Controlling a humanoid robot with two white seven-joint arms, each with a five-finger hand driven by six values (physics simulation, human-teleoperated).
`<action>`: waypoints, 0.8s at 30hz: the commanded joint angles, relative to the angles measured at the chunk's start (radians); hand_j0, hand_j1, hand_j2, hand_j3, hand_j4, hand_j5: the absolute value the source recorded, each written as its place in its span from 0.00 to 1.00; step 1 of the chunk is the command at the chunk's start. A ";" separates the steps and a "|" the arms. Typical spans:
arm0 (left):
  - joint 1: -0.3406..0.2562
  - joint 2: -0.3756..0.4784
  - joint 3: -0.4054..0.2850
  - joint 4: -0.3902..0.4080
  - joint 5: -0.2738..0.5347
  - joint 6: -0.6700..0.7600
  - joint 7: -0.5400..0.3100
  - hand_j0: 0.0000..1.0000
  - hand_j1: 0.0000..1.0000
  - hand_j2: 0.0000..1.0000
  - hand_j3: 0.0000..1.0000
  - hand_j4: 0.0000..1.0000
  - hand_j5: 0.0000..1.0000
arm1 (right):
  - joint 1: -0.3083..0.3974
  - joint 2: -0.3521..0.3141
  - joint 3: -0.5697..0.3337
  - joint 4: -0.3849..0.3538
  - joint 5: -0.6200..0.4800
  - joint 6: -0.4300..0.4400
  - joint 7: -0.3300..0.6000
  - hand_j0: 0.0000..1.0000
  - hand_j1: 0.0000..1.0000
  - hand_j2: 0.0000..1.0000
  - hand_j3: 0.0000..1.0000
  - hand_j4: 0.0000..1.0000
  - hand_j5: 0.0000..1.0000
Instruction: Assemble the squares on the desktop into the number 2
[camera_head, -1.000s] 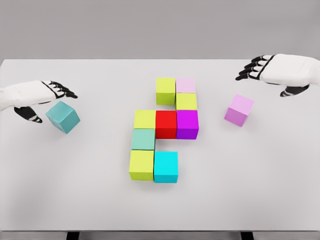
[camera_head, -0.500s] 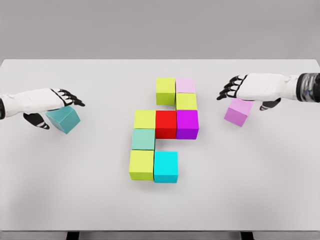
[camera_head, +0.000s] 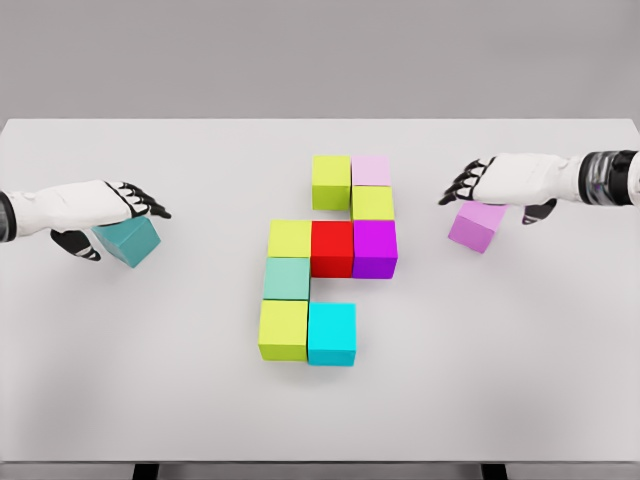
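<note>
Both hands lowered slightly since earlier, left hand (camera_head: 105, 208) open over teal cube (camera_head: 128, 241), right hand (camera_head: 500, 180) open over lilac cube (camera_head: 476, 224), white table (camera_head: 150, 380).

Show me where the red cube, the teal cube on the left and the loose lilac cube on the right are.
red cube (camera_head: 331, 244), head view, centre of its top face.
teal cube (camera_head: 133, 244), head view, visible front face below the left hand.
lilac cube (camera_head: 472, 232), head view, front face.
</note>
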 joint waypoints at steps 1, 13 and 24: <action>0.000 0.000 -0.001 -0.001 -0.004 0.002 0.001 0.89 0.89 0.89 0.89 0.89 0.89 | 0.000 0.002 0.000 0.013 0.009 0.002 0.000 1.00 1.00 1.00 1.00 1.00 1.00; -0.006 0.000 -0.004 -0.002 -0.004 0.002 -0.006 0.48 0.48 0.48 0.48 0.48 0.48 | 0.000 0.022 0.023 0.021 0.055 0.002 0.000 1.00 1.00 1.00 1.00 1.00 1.00; -0.160 -0.092 -0.046 0.044 0.011 0.002 -0.001 0.51 0.51 0.51 0.51 0.51 0.51 | 0.000 0.045 0.023 0.032 0.062 0.002 0.000 1.00 1.00 1.00 1.00 1.00 1.00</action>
